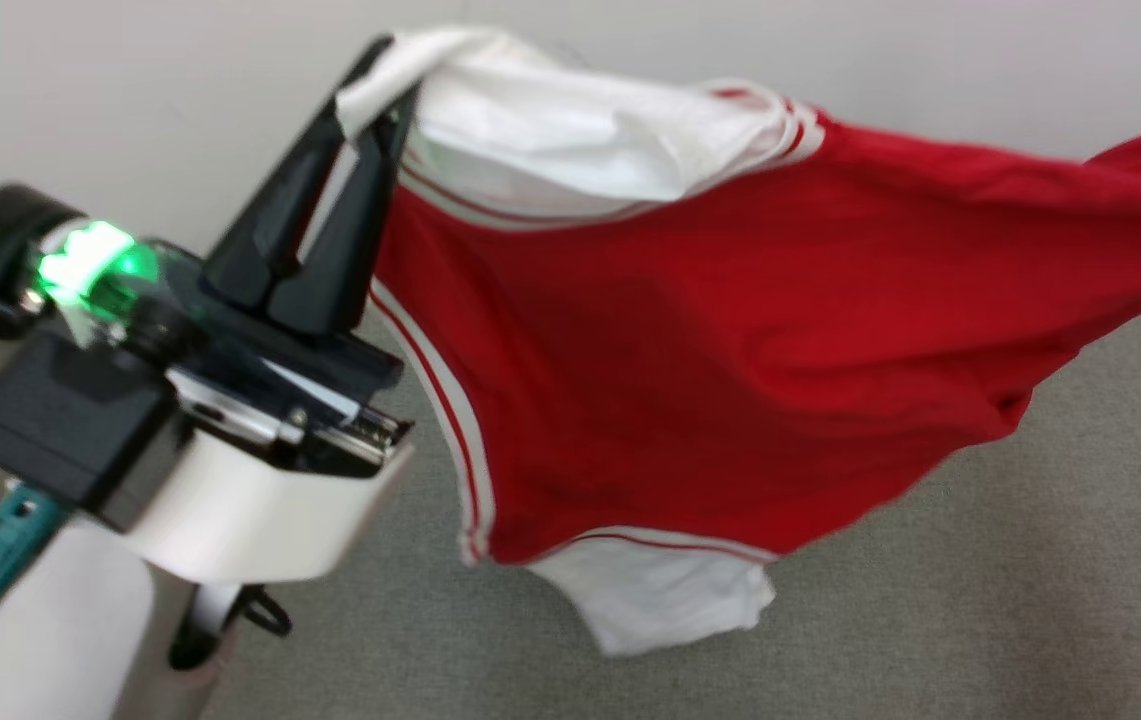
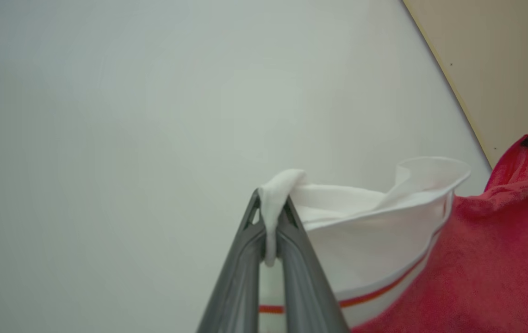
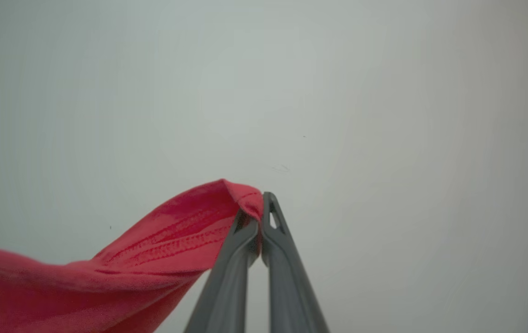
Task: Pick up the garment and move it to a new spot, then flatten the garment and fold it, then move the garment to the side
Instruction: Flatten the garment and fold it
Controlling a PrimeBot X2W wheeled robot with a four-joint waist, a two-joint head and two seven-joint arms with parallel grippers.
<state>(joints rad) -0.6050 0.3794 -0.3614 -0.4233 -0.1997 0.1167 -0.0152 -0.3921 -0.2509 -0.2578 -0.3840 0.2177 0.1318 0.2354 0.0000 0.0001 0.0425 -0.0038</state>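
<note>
My left pincer [image 1: 382,85] is clamped on a bunched white fold of the garment [image 1: 730,350]. Its two dark fingers [image 2: 245,259] are pressed together, with the cloth squeezed up between them and spilling over the tips. My right pincer [image 3: 258,217] is closed as well, biting the stitched red hem at the garment's far corner. In the left wrist view I see its dark tip at the right edge, with red cloth draped from it.

Between the two grips the garment hangs in the air, stretched across the head view from upper left to the right edge. Its top edge runs from the white sleeve [image 1: 570,140] at my left pincer, past a red-and-white striped band, then along the red body and out of frame on the right. The left side edge, trimmed in white and red, curves down from the pincer to a second white sleeve [image 1: 670,600], which dangles lowest. The lower red edge climbs slantwise to the right, slack and rippled.

I cannot tell whether that low sleeve touches the grey felt-like surface [image 1: 1030,560] beneath it or hangs just above. A broad stretch of that surface shows to the right of and below the garment. Behind everything stands a plain pale wall [image 1: 130,80], and both wrist views look onto it past the fingertips. A green light [image 1: 95,265] glows on my left wrist.
</note>
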